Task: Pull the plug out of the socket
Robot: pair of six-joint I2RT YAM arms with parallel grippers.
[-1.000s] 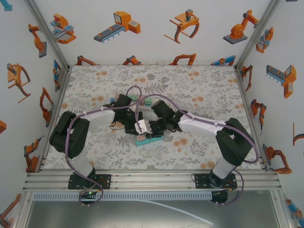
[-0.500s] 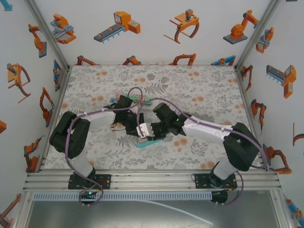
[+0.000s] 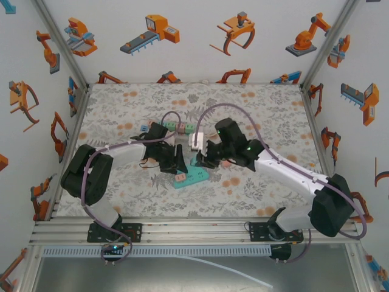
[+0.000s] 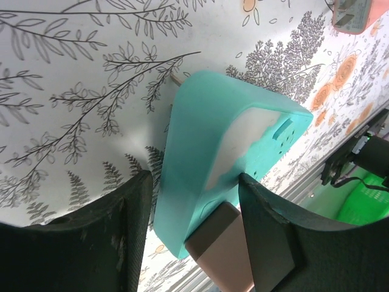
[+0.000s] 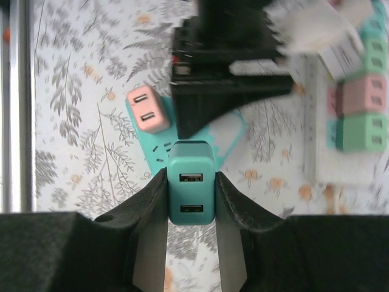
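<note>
The right gripper (image 5: 191, 180) is clamping the teal plug (image 5: 191, 194) between its jaws, with the USB face turned toward the wrist camera. The plug is looking raised above the teal socket strip (image 4: 206, 128) rather than seated in it, though its prongs are hidden. The strip is lying near the middle of the table (image 3: 255, 115). The left gripper (image 4: 194, 182) is straddling it with half-open jaws close against both long sides, seemingly pinning it down. A pink plug (image 5: 146, 109) is sitting in the strip just beside that hold. To do this step well, the right arm should be drawing straight along the prong axis, without twisting, until the plug is plainly clear. Meanwhile the left should be bearing down firmly so the strip is neither lifting nor skating. Releasing the strip too early is risking dragging it along.
</note>
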